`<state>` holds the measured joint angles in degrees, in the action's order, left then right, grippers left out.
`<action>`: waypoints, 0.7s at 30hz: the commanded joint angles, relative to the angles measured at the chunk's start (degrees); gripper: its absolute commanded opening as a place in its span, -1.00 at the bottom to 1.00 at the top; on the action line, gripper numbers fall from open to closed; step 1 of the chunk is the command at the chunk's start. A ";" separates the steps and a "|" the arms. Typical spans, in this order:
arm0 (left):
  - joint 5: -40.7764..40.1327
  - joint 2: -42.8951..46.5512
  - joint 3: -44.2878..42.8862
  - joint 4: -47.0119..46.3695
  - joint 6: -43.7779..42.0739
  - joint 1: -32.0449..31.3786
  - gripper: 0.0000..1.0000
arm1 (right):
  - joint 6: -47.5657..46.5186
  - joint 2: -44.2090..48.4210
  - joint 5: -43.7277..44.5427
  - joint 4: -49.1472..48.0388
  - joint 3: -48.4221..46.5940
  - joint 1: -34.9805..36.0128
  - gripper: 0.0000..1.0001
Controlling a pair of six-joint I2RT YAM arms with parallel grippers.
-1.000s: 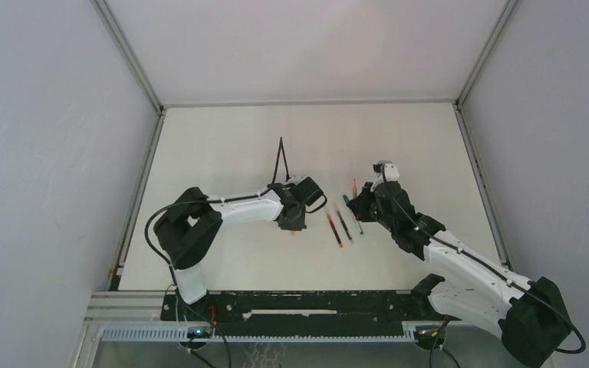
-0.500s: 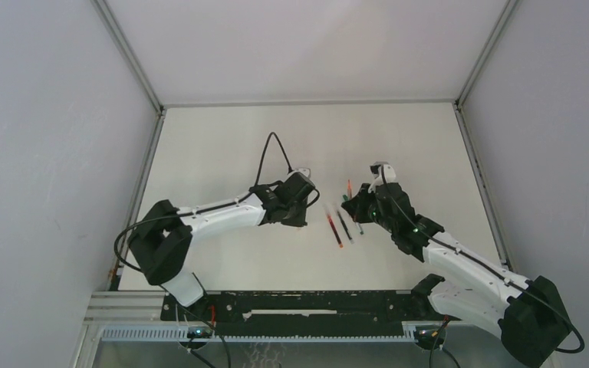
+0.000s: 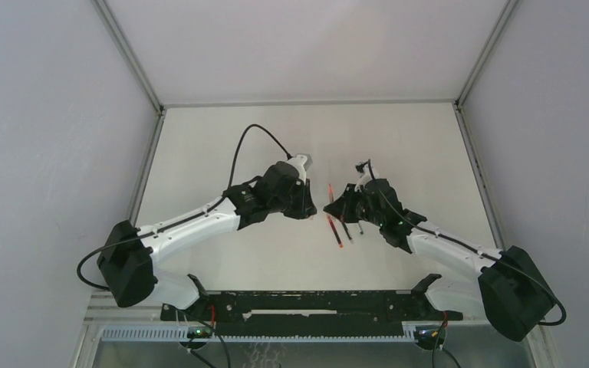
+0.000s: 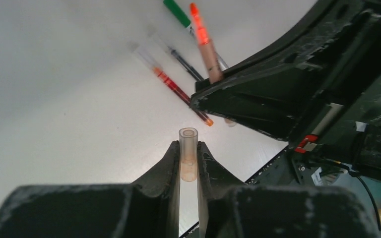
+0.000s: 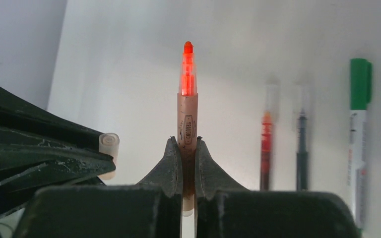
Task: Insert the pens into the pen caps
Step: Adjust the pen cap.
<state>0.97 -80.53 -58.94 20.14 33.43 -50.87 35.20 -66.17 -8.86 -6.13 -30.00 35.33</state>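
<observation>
Left pincer is clamped on a small, clear, faintly pink tube-shaped plastic cap, whose open mouth sticks out past its fingertips. Right pincer is clamped on the pale barrel of a red-tipped stick pen, with the writing end standing well beyond its tips.

Within the last second both arms have swung inward above the white desk. The left arm has stretched forward and to its right, and the right pincer has come leftward. The two now nearly meet, where before they were well apart.

Seen from the right pincer, the cap sits just to its left, level with its fingertips and short of the pen's tip. Pen and cap are near but not yet lined up, so I judge the joining is still to come.

Off to the right pincer's right, three more pens lie on the desk: a clear red-ink pen, a clear black-ink pen and a green-topped pen with a white barrel.
</observation>
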 commanded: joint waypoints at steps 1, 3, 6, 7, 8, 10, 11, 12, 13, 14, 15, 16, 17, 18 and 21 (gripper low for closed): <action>4.41 2.44 0.48 -3.67 -1.61 0.11 -0.74 | 4.26 -1.47 -5.63 -8.51 -0.24 -0.42 -1.00; 4.99 2.46 0.40 -4.23 -1.53 0.16 -0.73 | 5.28 -2.11 -7.41 -9.92 -0.24 -0.44 -1.00; 5.96 2.40 0.31 -4.99 -1.37 0.14 -0.74 | 6.56 -2.92 -9.63 -11.20 -0.36 -0.44 -1.00; 6.09 2.32 0.31 -5.23 -1.35 0.16 -0.74 | 6.76 -3.12 -10.06 -11.24 -0.47 -0.42 -1.00; 6.18 2.17 0.24 -5.28 -1.35 0.16 -0.74 | 6.98 -3.25 -10.42 -11.31 -0.64 -0.44 -1.00; 6.32 1.84 0.31 -5.29 -1.26 0.14 -0.74 | 7.40 -3.11 -11.03 -11.72 -0.67 -0.44 -1.00; 6.28 1.67 0.38 -5.29 -1.26 0.11 -0.74 | 7.59 -2.97 -11.20 -11.85 -0.68 -0.43 -1.00; 6.18 1.50 0.42 -5.29 -1.26 0.15 -0.74 | 7.80 -2.85 -11.44 -11.96 -0.68 -0.44 -1.00; 6.10 1.32 0.43 -5.29 -1.20 0.11 -0.74 | 7.90 -2.71 -11.63 -11.98 -0.80 -0.44 -1.00; 5.88 1.15 0.39 -5.20 -1.18 0.12 -0.75 | 7.95 -2.58 -11.81 -11.72 -0.95 -0.44 -1.00; 5.66 0.93 0.28 -4.84 -1.17 0.15 -0.75 | 7.99 -2.48 -12.11 -11.01 -1.28 -0.44 -1.00; 5.25 0.67 0.07 -4.41 -1.17 0.16 -0.75 | 7.96 -2.40 -12.34 -10.38 -1.67 -0.44 -1.00; 4.58 0.41 -0.21 -3.80 -1.17 0.16 -0.75 | 8.05 -2.24 -12.61 -9.84 -1.99 -0.44 -1.00; 3.82 0.12 -0.48 -3.11 -1.20 0.12 -0.76 | 8.11 -2.10 -12.78 -9.30 -2.26 -0.44 -1.00; 1.82 -0.76 -1.38 -1.44 -1.34 0.15 -0.76 | 8.01 -1.90 -12.76 -7.58 -3.11 -0.44 -1.00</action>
<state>5.58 -80.25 -58.94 17.43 32.97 -50.87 42.41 -69.54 -20.25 -13.67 -30.17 35.22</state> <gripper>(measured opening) 0.175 0.054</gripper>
